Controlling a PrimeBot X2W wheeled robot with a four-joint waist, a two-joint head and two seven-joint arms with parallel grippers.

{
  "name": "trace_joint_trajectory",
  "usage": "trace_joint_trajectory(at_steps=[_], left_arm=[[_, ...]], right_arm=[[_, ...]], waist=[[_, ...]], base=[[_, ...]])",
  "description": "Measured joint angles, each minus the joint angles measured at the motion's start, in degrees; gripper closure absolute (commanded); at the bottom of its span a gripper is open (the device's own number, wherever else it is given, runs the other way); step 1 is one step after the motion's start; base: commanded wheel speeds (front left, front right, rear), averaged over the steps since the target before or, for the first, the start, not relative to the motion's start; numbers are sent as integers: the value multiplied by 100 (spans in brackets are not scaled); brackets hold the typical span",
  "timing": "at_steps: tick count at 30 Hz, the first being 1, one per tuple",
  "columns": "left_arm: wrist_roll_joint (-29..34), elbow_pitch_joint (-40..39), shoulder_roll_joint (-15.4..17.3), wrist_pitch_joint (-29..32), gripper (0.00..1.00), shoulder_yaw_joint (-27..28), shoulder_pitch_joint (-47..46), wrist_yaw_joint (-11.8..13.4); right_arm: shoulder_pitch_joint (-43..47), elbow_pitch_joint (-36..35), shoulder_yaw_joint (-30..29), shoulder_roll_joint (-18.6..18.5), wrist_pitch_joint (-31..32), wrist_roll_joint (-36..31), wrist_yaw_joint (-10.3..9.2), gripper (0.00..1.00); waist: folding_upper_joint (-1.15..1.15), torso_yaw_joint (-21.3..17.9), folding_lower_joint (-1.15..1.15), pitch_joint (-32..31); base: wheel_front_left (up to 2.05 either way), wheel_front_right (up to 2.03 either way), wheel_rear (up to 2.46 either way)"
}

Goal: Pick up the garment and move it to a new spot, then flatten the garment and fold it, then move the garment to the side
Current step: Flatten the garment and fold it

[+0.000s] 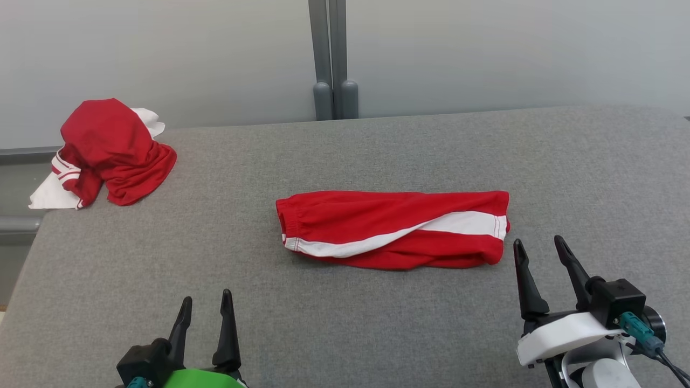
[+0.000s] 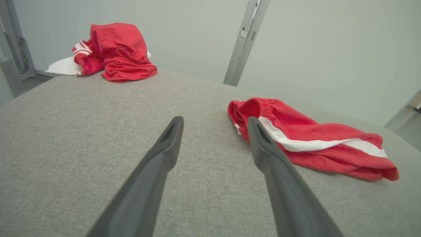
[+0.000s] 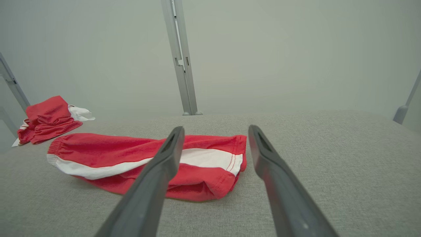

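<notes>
The garment (image 1: 393, 229) is a pair of red shorts with a white side stripe, folded into a long band in the middle of the grey table (image 1: 345, 334). Its elastic waist points left, its hem right. In the left wrist view the garment (image 2: 312, 140) lies to the right of my fingers; in the right wrist view the garment (image 3: 131, 158) lies ahead and left. My left gripper (image 1: 206, 304) stands open near the front edge, well short of the cloth. Just off the hem's near corner, my right gripper (image 1: 540, 245) is open and empty.
A crumpled pile of red and white clothes (image 1: 105, 153) sits at the table's far left corner, partly over the edge. A grey post (image 1: 334, 59) rises behind the far edge against a pale wall. Bare grey table lies right of the garment.
</notes>
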Motion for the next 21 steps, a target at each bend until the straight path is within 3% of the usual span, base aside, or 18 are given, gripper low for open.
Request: trace_joint_trajectory(at_steps=[14, 21], left_arm=[[120, 10, -13, 0, 0, 30, 16, -7], [270, 291, 66, 62, 0, -180, -297, -182]], right_arm=[[0, 71, 76, 2, 0, 107, -1, 0], [-53, 113, 103, 3, 0, 105, -1, 0]], waist=[[0, 22, 0, 36], [0, -25, 0, 144]], base=[[0, 0, 0], [0, 0, 0]])
